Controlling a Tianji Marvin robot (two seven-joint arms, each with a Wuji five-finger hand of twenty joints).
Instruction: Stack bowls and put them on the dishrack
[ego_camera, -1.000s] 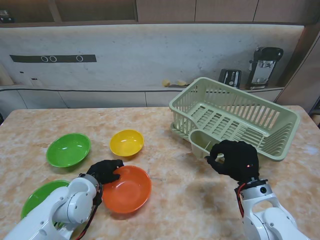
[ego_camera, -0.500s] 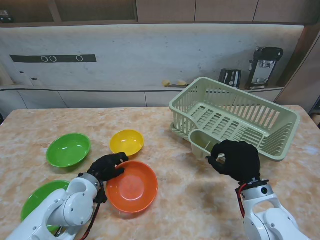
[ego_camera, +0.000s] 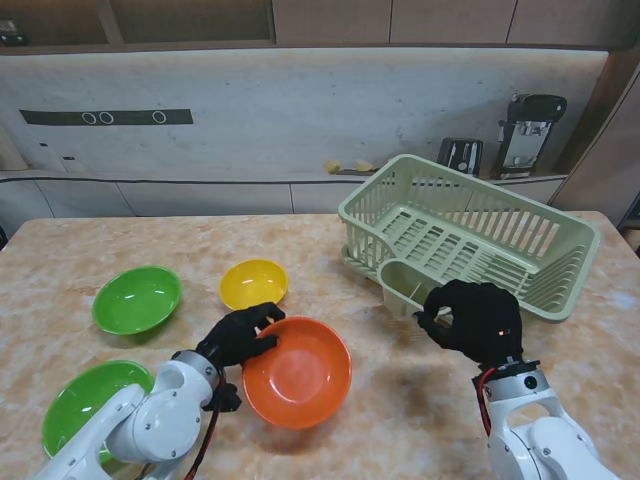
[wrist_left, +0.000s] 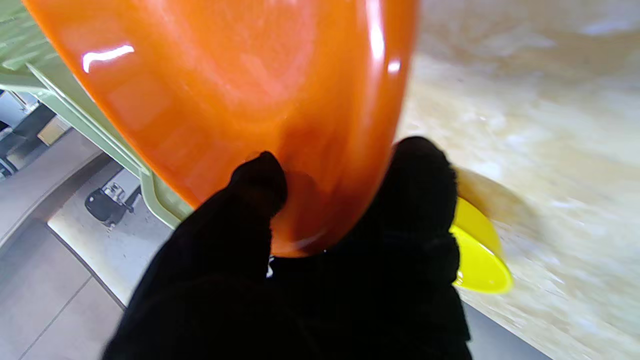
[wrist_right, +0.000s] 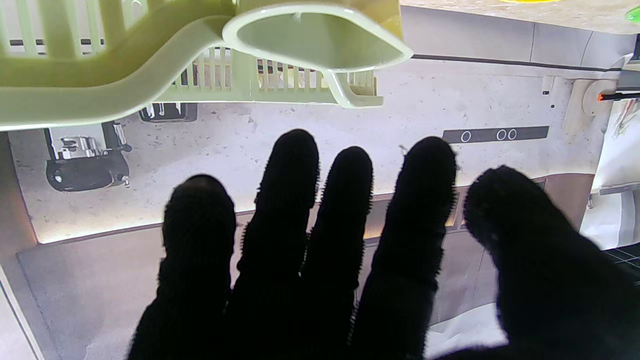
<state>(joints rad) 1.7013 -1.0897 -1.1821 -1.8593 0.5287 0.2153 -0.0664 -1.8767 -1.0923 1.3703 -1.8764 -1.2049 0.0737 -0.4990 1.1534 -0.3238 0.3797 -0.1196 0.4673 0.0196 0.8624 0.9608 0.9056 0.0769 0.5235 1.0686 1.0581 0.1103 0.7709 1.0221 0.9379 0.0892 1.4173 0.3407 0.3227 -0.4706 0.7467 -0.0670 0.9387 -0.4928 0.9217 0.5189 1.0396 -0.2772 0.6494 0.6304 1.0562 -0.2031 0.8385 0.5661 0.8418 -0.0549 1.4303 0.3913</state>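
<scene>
The orange bowl (ego_camera: 297, 372) is being held by its left rim in the left hand (ego_camera: 240, 336), tilted, over the marble table (ego_camera: 400, 400) near its middle and nearer to me than the yellow bowl (ego_camera: 253, 284). In the left wrist view the black-gloved fingers (wrist_left: 257, 185) are pinching the orange bowl (wrist_left: 240, 95) at its edge, one digit pressing inside the wall and another wrapping the outer side, so this hand is grasping the bowl. The yellow bowl (wrist_left: 477, 255) is showing just past the gloved hand (wrist_left: 320, 280) in that view.

The yellow bowl is sitting upright on the table just beyond the held bowl, apart from it. Farther left, a green bowl (ego_camera: 136, 299) is lying on the table, and a second green bowl (ego_camera: 85, 400) is resting near the left edge, partly covered by the left arm.

The pale green dishrack (ego_camera: 468, 235) is standing at the table's far right, its cutlery cup facing the right hand (ego_camera: 470, 320). That hand is hovering just beside the rack, holding nothing; in the right wrist view its fingers (wrist_right: 290, 200) are extending side by side, slightly parted, released, with the rack's cup (wrist_right: 315, 35) beyond the fingertips.
</scene>
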